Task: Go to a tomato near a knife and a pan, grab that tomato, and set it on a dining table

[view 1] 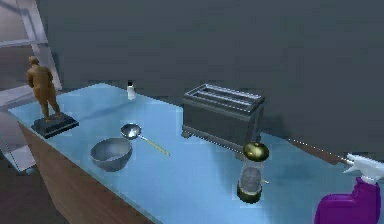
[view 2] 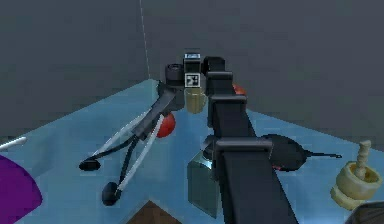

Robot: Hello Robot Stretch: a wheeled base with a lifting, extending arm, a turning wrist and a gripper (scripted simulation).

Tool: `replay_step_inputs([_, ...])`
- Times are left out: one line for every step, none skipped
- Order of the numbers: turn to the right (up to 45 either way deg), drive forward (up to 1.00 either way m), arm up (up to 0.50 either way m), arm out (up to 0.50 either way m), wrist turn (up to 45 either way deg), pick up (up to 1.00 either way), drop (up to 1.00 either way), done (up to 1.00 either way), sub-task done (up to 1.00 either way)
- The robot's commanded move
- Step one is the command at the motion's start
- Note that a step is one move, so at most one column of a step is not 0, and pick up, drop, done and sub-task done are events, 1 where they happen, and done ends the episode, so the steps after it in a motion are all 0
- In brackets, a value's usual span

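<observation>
A small red round thing, tomato-like (view 2: 166, 125), lies on the pale blue countertop (view 2: 70, 135), close behind the gripper's dark body. The dark arm (view 2: 235, 130) rises from the bottom edge to its white marker squares (view 2: 193, 75). From there the gripper (view 2: 100, 177) slants down to the left, and its thin fingers (view 2: 135, 150) end in dark pads over the counter. It holds nothing. A dark pan (view 2: 290, 155) with a thin handle sits just right of the arm. A second bit of red (view 2: 238, 90) peeks out past the arm's far end.
On the countertop (view 1: 190, 175) stand a brown statue (view 1: 42, 88), a small white bottle (view 1: 130, 91), a metal toaster (view 1: 222, 113), a ladle (view 1: 135, 132), a grey bowl (view 1: 111, 153), a gold-topped glass grinder (view 1: 252, 172) and a purple spray bottle (view 1: 350, 200). A beige knobbed piece (view 2: 358, 178) stands at the right.
</observation>
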Motion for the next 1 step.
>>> replay_step_inputs([0.0,0.0,0.0,0.0,45.0,0.0,0.0,0.0,0.0])
